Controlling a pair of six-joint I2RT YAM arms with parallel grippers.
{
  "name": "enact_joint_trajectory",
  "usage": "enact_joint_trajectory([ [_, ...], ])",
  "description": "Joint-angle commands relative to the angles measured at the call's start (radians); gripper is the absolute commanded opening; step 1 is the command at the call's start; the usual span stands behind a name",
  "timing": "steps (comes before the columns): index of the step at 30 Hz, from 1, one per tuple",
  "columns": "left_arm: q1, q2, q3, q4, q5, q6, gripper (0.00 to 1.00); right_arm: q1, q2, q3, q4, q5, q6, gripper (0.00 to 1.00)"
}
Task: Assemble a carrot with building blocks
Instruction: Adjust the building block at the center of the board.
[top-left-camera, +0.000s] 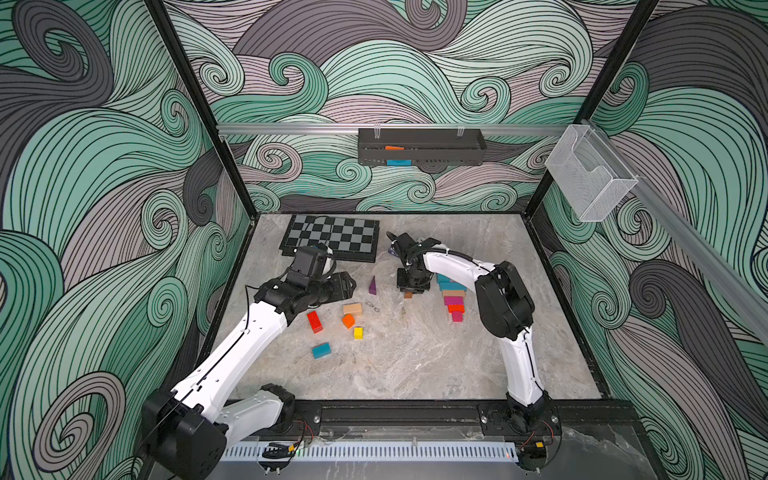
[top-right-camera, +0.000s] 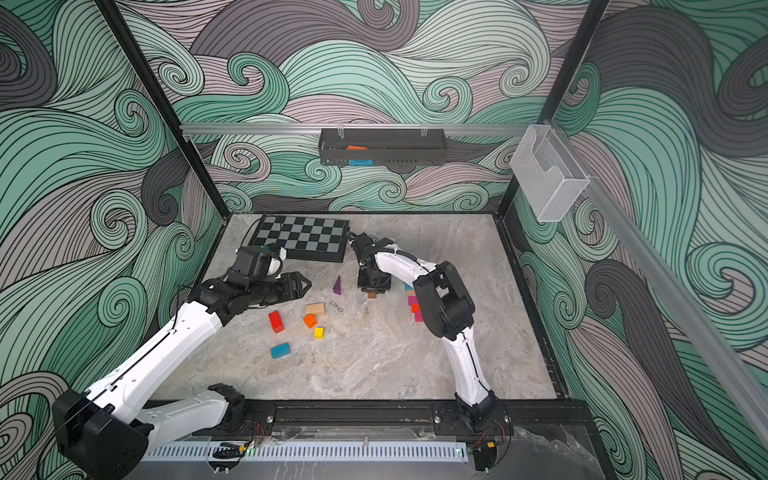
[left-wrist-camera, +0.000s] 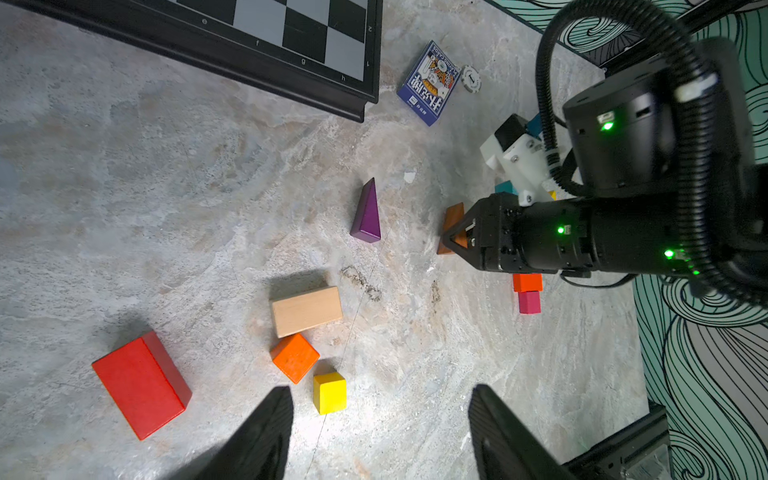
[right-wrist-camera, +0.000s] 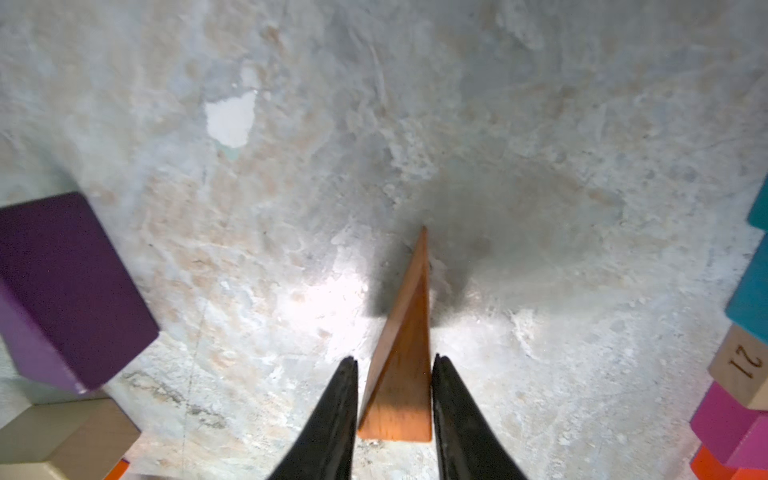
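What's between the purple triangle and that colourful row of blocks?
The right gripper, closed on a brown wedge; both top views show it.

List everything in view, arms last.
Loose blocks: six; red cuboid, beige cuboid, orange cube, yellow cube, teal cuboid, purple wedge; centre.
Block row: one, multicoloured, by right arm.
Brown wedge: one, brown, near block row.
Chessboard: one, black, far side.
Card box: one, blue, beside chessboard.
Chip: one, white, by card box.
Wall tray: one, black, back rail; orange piece, blue piece inside.
Clear holder: one, transparent, side rail.
Left gripper: one, black, open.
Right gripper: one, black, shut on brown wedge.
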Motion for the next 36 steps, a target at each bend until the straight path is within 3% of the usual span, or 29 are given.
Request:
enact_joint_trajectory([
  [1, 0.008, -0.004, 0.0, 0.007, 0.02, -0.016, 0.68, 0.015, 0.015, 0.041, -0.006, -0.015, 0.008, 0.29],
  [4, 0.007, -0.005, -0.003, 0.007, 0.022, -0.017, 0.68, 0.02, 0.029, 0.053, -0.007, -0.029, 0.022, 0.23],
  [14, 0.007, 0.002, -0.014, 0.0, 0.037, -0.019, 0.68, 0.021, 0.082, 0.104, -0.006, -0.074, 0.086, 0.23],
  [19, 0.008, 0.002, -0.021, -0.009, 0.044, -0.017, 0.69, 0.023, 0.091, 0.125, -0.007, -0.076, 0.096, 0.29],
  [21, 0.007, 0.003, -0.026, -0.014, 0.044, -0.02, 0.69, 0.024, 0.089, 0.121, -0.006, -0.076, 0.095, 0.35],
  [27, 0.009, 0.0, -0.037, -0.072, 0.027, -0.044, 0.74, 0.026, 0.045, 0.109, -0.006, -0.057, 0.036, 0.68],
  [36, 0.008, 0.08, -0.13, -0.032, 0.099, -0.086, 0.75, 0.028, -0.16, 0.076, -0.011, -0.019, -0.136, 0.91],
])
